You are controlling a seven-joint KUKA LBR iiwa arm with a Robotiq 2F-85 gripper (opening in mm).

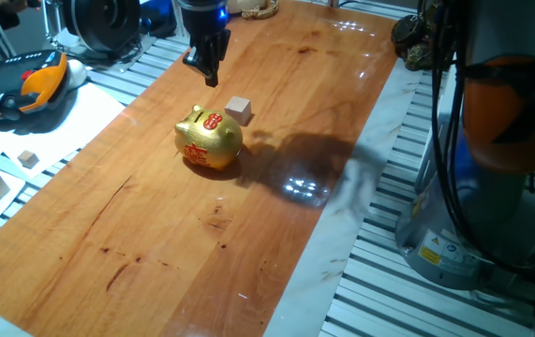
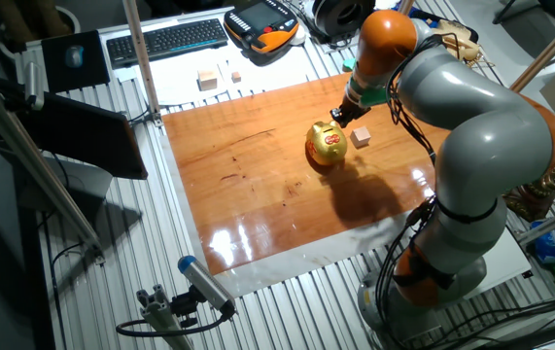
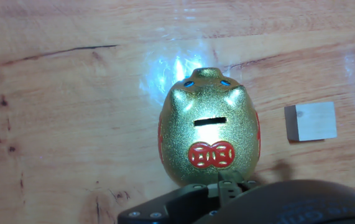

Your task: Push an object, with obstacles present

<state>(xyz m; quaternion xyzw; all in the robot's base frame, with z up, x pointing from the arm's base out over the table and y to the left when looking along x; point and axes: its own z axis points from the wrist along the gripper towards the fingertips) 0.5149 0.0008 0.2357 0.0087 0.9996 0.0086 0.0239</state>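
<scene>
Small wooden cube sits flat on the wooden table, just beside the golden piggy bank on its far-right side in one fixed view, close but apart, a thin gap between them. Cube has no real long axis; in hand view its edges run nearly square to the frame, slightly rotated. Piggy bank stands upright, snout toward the top of hand view, coin slot across its back, red emblem behind the slot; long axis runs snout to tail. Gripper hangs above the table just behind the pig's tail end, fingers closed or nearly so and holding nothing; exact gap, if any, can't be told. In the other fixed view the cube lies right of the pig, gripper just above them.
</scene>
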